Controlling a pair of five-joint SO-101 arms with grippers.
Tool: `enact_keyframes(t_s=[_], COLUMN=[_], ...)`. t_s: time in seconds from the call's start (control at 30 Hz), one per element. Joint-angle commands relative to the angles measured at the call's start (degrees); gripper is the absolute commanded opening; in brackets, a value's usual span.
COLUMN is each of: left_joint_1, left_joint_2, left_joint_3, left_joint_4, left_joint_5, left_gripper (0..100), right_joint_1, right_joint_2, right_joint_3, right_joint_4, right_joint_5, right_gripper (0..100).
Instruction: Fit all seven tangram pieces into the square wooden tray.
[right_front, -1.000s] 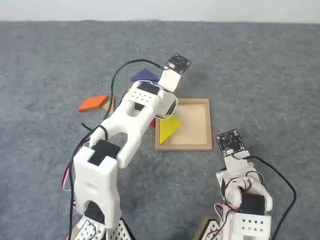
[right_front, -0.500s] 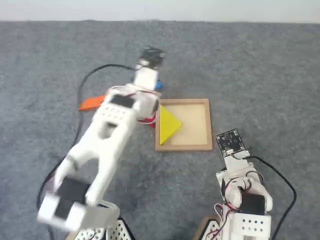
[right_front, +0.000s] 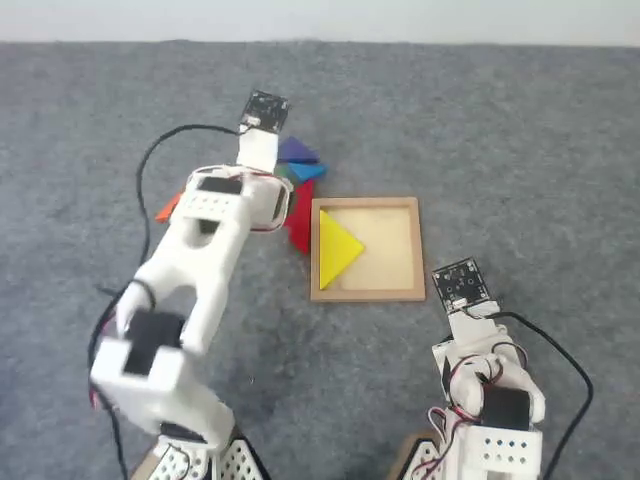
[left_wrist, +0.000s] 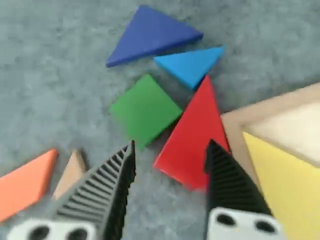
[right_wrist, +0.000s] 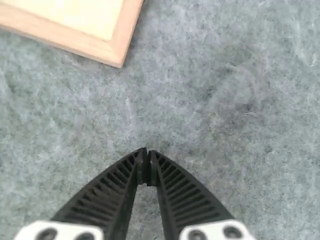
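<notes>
The square wooden tray (right_front: 368, 293) lies on the grey felt mat (right_front: 520, 150) with one piece inside: a yellow triangle (right_front: 336, 248) whose long side runs along the tray's left wall. The other six pieces lie on the mat just left of the tray. A red triangle (left_wrist: 192, 135) sits just beside the tray's outer left wall, with a green square (left_wrist: 145, 109) next to it. Beyond them lie a light blue triangle (left_wrist: 191, 64) and a dark blue triangle (left_wrist: 150, 35). An orange parallelogram (left_wrist: 25, 182) and a small tan triangle (left_wrist: 70, 172) lie farther left, close together. The left gripper (left_wrist: 171, 146) hangs over this cluster with its fingers spread wide and nothing between them but the red triangle's edge below. The right gripper (right_wrist: 147, 154) is near the tray's front right corner, its fingers pressed together and empty above bare mat.
</notes>
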Motion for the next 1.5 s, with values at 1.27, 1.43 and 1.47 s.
enact_keyframes(t_s=[1.27, 1.43, 1.47], left_joint_1=[2.55, -1.23, -1.58], left_joint_2=[26.73, 28.92, 29.63], left_joint_3=[-36.53, -37.58, -38.81], left_joint_4=[37.1, 37.98, 39.38], left_joint_5=[5.98, 6.24, 6.24], left_gripper=[24, 24, 24], right_joint_1=[-0.22, -0.22, -0.22], right_joint_2=[-0.84, -0.84, -0.84], right_joint_3=[0.97, 0.97, 0.97], right_joint_4=[0.13, 0.13, 0.13], right_joint_5=[0.44, 0.44, 0.44], right_gripper=[0.8, 0.8, 0.8])
